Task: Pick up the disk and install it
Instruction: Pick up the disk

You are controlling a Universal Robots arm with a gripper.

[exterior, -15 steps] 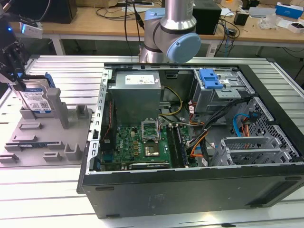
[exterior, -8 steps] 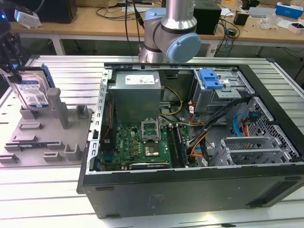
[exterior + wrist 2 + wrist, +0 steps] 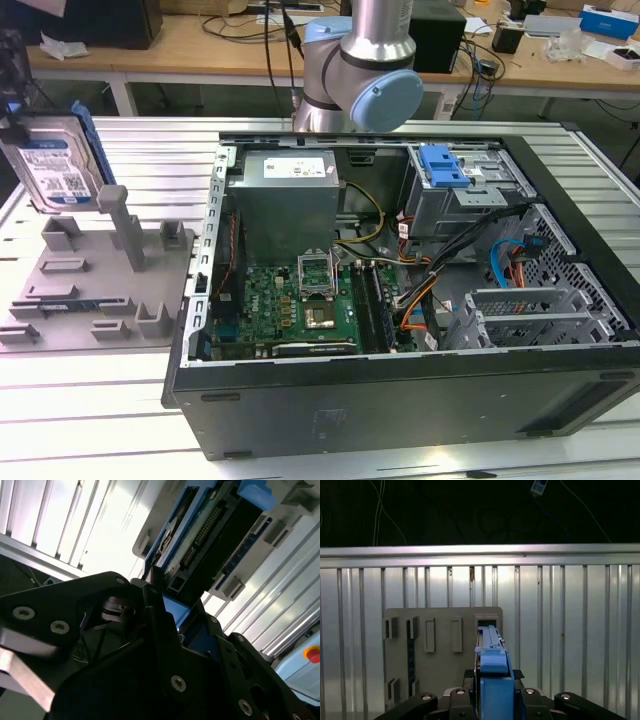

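Operator: Disk first. Where is it sitting?

Spotter: Your disk [image 3: 52, 165] is hanging at ten o'clock in the exterior view. It is standing on edge with its label facing that camera, over the far end of the grey fixture plate [image 3: 85, 290]. A grey post [image 3: 122, 222] on that plate is rising just beside it, at the disk's five o'clock. The disk's lower edge is clear of the plate.

Operator: And the fingers?

Spotter: Your gripper [image 3: 494, 677] is clamping the disk. In the first wrist view it is pressing on the blue carrier from both sides. In the second wrist view one black finger [image 3: 156, 600] is lying against the disk's edge.

Operator: Where is the case?

Spotter: The open computer case [image 3: 400, 400] is lying on its side, spreading from the centre out to three o'clock, apart from the disk. Its motherboard [image 3: 290, 300] is facing up, and a drive cage with a blue latch [image 3: 445, 165] is sitting at one o'clock. Your arm's elbow joint [image 3: 360, 75] is showing at twelve o'clock, behind the case. The case and the plate are resting on the slatted aluminium table [image 3: 100, 400].
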